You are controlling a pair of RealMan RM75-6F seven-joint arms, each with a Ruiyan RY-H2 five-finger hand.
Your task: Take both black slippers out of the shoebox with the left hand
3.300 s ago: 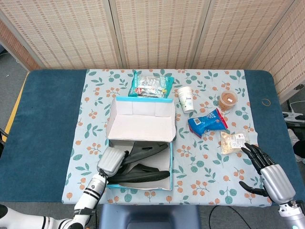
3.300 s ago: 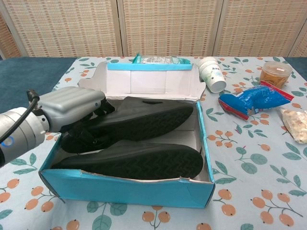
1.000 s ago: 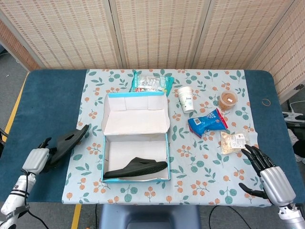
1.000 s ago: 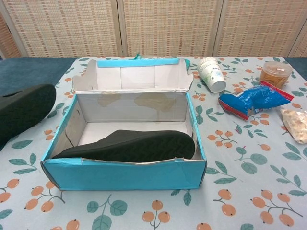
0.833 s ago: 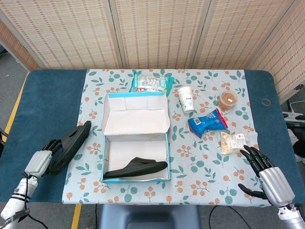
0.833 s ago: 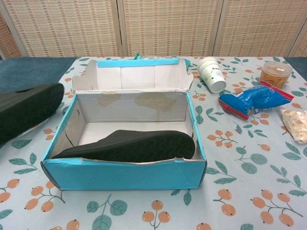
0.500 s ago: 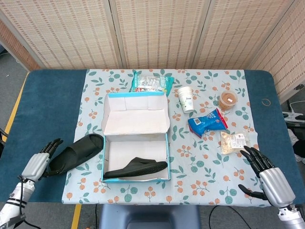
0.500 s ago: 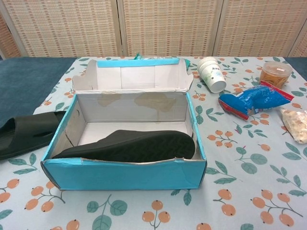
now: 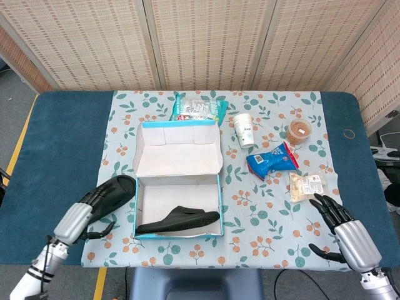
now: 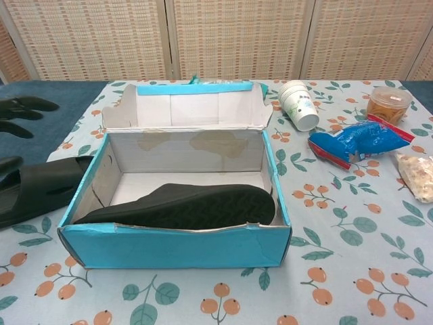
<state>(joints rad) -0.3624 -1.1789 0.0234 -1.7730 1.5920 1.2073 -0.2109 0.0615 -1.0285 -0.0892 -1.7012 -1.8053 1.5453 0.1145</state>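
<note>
On the cloth, left of box: one slipper (image 9: 115, 191) lying flat, just beside the shoebox (image 9: 177, 187)
Inside box: second slipper (image 9: 179, 220) against the near wall
Left hand (image 9: 80, 217): fingers spread, holding nothing, over the first slipper's near end
Right hand (image 9: 344, 234): fingers spread, empty, near the table's right front corner, well apart from the box

Illumination: bright, even and diffuse. Shadows: soft, faint. Glare: none. Focus: sharp throughout; chest view slightly distorted at edges.
</note>
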